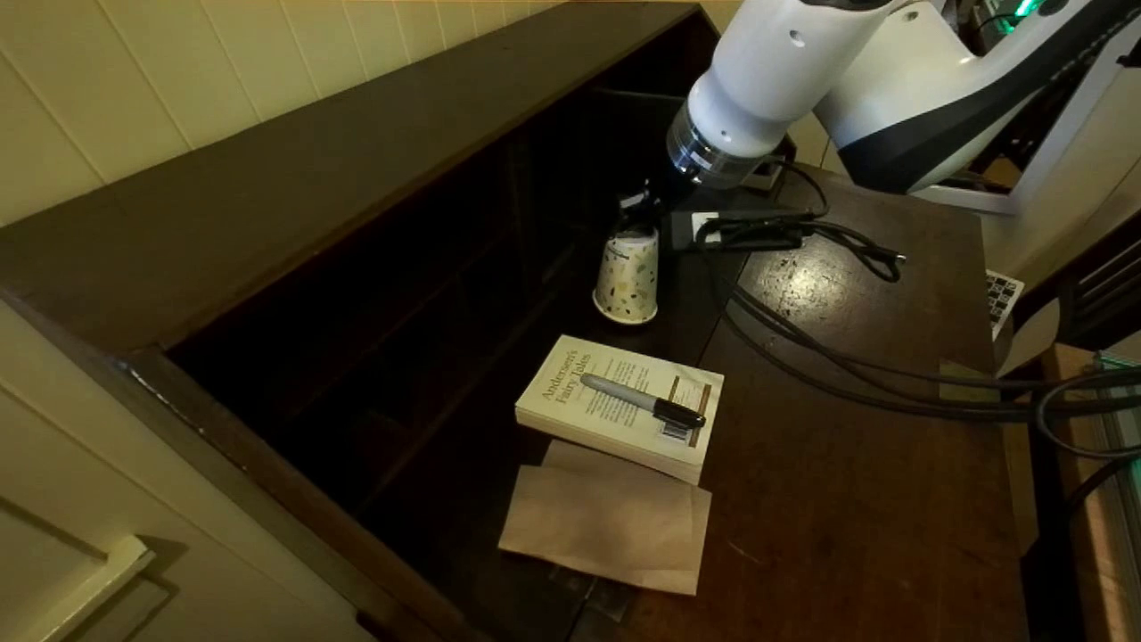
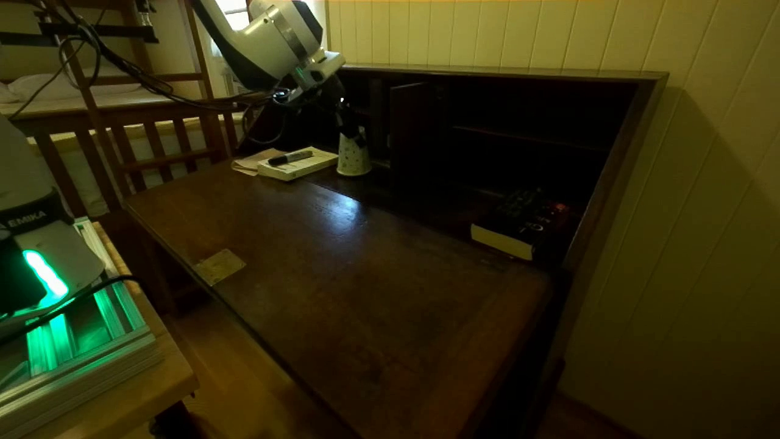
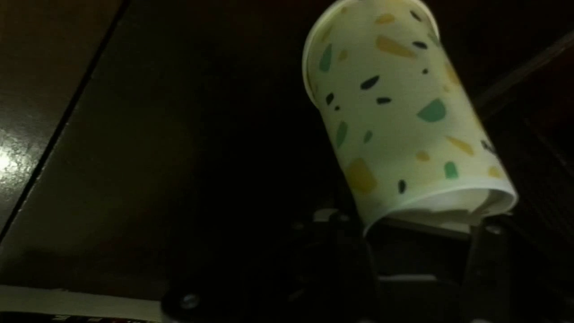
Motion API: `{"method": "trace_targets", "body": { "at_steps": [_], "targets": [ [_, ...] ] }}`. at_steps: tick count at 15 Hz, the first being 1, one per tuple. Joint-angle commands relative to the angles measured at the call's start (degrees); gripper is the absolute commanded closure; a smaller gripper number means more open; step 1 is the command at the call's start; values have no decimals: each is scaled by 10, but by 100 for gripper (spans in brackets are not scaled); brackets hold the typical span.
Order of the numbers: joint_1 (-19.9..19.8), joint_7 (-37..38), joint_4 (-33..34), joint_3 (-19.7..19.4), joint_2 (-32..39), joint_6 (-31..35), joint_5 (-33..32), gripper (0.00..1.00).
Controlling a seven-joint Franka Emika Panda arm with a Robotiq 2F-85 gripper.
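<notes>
- Patterned cup (image 3: 403,98) seen wide end down near back edge of desk (image 2: 341,292).
- Gripper (image 3: 422,223) jaws spread at its narrow end (grip can't be told).
- Book (image 1: 606,421) laid nearby.

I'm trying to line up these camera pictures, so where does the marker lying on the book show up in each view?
In an exterior view: the marker lies on the pale book, slightly right of and below center.
In an exterior view: the marker is left of center, upper half.
Wrist view: not in it.
Landmark in all three: the patterned cup.
</notes>
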Motion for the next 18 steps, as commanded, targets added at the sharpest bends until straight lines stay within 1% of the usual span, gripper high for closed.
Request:
{"method": "trace_targets", "body": {
  "at_steps": [1,4,5,6,9,12,17,18],
  "targets": [
    [-19,-93,-61,12,-49,14,56,100],
    [-22,-143,-82,9,-70,8,72,100],
    [-21,-145,-84,6,-77,-1,66,75],
    [-21,-142,-85,3,-85,-6,63,74],
    [-29,-138,-89,0,-106,16,74,55],
    [-32,-132,-89,-2,-121,18,74,33],
    [-34,-122,-80,-6,-120,15,69,1],
    [-33,-116,-75,-7,-115,11,64,0]
  ]
}}
